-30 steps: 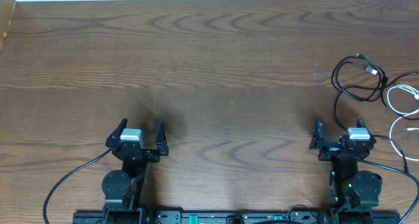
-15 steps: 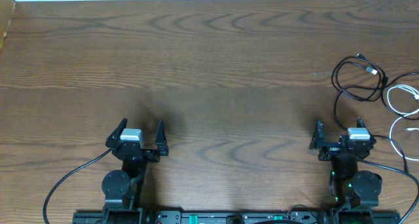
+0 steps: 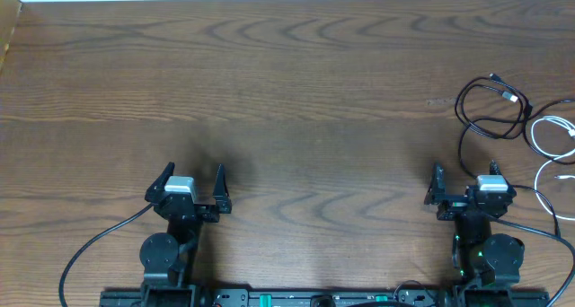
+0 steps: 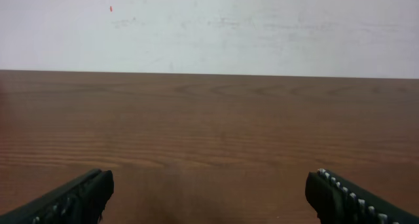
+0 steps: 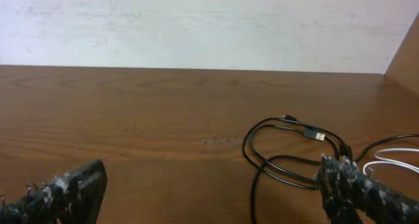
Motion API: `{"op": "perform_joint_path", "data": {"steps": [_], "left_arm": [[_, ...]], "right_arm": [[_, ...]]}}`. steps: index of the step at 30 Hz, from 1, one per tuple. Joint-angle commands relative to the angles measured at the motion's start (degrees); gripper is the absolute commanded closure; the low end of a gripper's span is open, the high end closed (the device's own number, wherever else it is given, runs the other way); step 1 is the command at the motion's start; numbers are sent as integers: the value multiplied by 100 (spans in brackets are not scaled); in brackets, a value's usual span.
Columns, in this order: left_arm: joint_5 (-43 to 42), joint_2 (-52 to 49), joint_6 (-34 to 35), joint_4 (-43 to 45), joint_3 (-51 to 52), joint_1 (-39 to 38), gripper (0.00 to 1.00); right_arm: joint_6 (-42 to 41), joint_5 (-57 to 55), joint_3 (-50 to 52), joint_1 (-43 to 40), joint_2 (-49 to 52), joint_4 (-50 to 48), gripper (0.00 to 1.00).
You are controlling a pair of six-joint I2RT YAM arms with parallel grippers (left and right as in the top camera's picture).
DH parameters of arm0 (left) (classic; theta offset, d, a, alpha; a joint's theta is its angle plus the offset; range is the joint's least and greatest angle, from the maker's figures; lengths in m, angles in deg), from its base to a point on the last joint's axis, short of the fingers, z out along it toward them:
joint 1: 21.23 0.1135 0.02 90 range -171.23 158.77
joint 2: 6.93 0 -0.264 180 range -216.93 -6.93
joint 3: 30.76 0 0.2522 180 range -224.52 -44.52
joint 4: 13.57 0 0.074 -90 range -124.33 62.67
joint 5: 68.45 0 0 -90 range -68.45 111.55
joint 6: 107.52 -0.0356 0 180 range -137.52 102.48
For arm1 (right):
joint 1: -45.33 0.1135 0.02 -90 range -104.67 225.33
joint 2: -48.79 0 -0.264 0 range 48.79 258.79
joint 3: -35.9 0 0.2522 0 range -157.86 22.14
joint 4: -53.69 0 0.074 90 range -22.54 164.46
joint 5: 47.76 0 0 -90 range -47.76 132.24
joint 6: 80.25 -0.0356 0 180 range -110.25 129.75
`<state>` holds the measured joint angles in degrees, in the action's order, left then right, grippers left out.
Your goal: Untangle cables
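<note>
The cables lie at the table's far right. A black cable [image 3: 460, 103] forms loose loops, and a white cable [image 3: 534, 135] curls beside it, running off the right edge. My right gripper [image 3: 464, 172] is open just in front of them, apart from both. In the right wrist view the black cable [image 5: 253, 188] loops ahead and passes close to the right finger [image 5: 347, 185], with the white cable [image 5: 383, 162] behind it; nothing lies between the jaws of the right gripper [image 5: 213, 175]. My left gripper [image 3: 193, 174] is open over bare wood at the lower left and appears empty [image 4: 211, 185].
The brown wooden table [image 3: 287, 92] ends at a white wall [image 4: 209, 27] at the back. A wooden side panel [image 5: 406, 47] rises at the right edge, and another [image 3: 9, 29] at the far left. Thick black arm wires trail near both bases.
</note>
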<state>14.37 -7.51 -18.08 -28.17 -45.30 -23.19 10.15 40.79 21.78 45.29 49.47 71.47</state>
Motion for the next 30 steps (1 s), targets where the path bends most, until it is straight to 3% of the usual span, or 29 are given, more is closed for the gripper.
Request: {"op": "perform_joint_path", "data": {"steps": [1,18,30], "left_arm": [[-129,50,186,-256,55,-122,2],[-680,50,-791,-232,55,-339,2],[-717,50,-776,-208,55,-339,2]], "right_arm": [[-79,11,4,-63,-35,26,1],[-79,11,4,-63,-35,26,1],[-79,11,4,-63,-35,26,1]]}}
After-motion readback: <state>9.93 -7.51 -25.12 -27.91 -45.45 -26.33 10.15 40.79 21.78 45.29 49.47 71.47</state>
